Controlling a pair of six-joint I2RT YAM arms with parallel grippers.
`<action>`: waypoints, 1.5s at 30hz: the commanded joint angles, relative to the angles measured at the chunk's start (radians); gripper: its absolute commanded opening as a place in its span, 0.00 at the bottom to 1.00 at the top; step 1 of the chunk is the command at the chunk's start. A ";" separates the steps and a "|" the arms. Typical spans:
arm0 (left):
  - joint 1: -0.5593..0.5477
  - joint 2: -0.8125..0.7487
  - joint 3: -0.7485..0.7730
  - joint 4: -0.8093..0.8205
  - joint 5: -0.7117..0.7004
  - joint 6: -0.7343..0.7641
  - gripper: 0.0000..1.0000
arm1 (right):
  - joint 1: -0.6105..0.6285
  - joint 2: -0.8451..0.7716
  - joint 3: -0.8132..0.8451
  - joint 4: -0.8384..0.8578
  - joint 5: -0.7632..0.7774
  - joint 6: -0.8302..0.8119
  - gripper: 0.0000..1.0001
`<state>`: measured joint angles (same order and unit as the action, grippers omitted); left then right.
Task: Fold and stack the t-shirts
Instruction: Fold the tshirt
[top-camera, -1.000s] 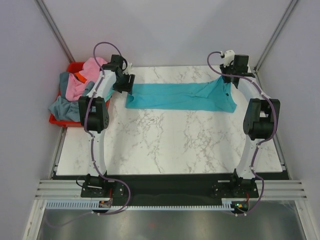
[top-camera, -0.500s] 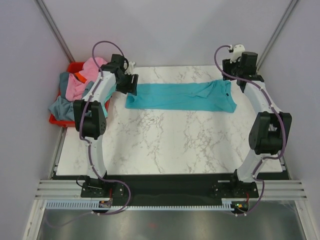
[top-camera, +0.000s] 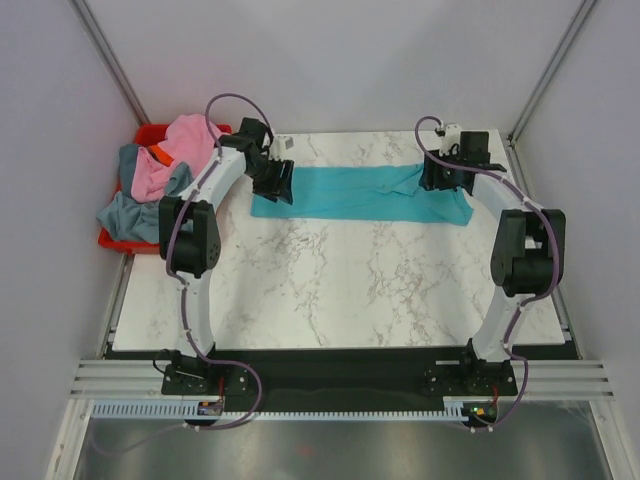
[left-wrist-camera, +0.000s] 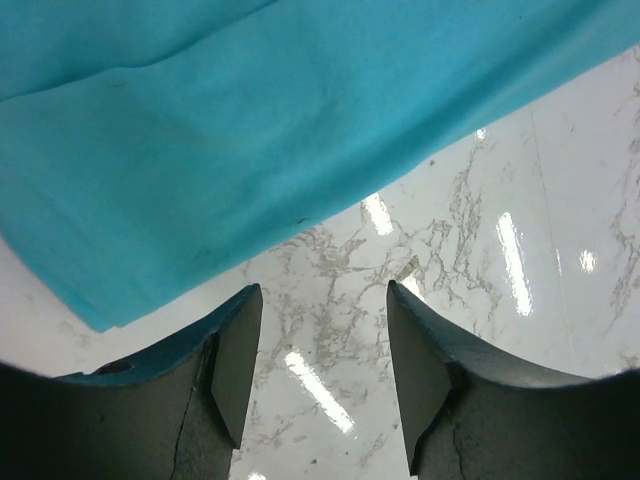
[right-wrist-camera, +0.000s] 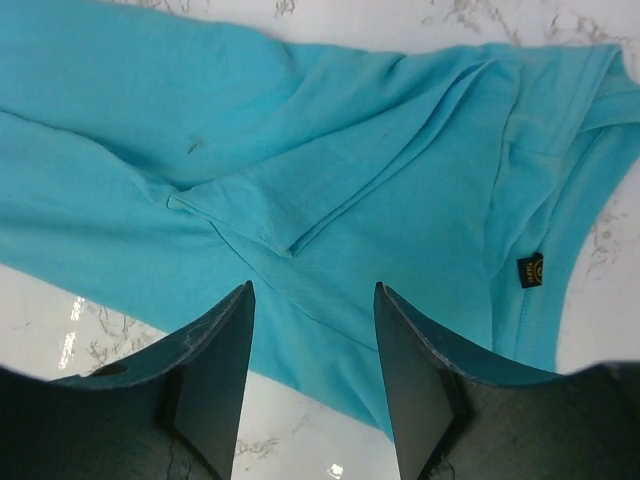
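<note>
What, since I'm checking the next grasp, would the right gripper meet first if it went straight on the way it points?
Most likely the teal t-shirt: the open right gripper points at its creased cloth near the collar end. How far off is unclear.

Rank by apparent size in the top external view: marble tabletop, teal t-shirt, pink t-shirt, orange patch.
1. marble tabletop, by far the largest
2. teal t-shirt, spread flat
3. pink t-shirt, bunched in the pile and only partly showing
4. orange patch, a small sliver
</note>
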<state>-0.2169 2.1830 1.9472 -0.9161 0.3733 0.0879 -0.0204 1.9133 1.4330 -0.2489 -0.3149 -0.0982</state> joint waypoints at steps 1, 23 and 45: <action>-0.012 0.056 -0.001 -0.023 0.076 -0.022 0.60 | 0.000 0.047 0.007 0.016 -0.044 0.032 0.59; -0.012 0.159 0.024 -0.018 -0.001 -0.011 0.57 | 0.083 0.240 0.158 0.040 -0.052 0.052 0.49; -0.027 0.097 -0.067 -0.010 -0.028 0.003 0.57 | 0.166 0.336 0.485 0.114 0.072 0.028 0.53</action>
<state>-0.2333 2.3157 1.9125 -0.9058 0.3897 0.0872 0.1314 2.3081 1.8862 -0.1688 -0.2764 -0.0601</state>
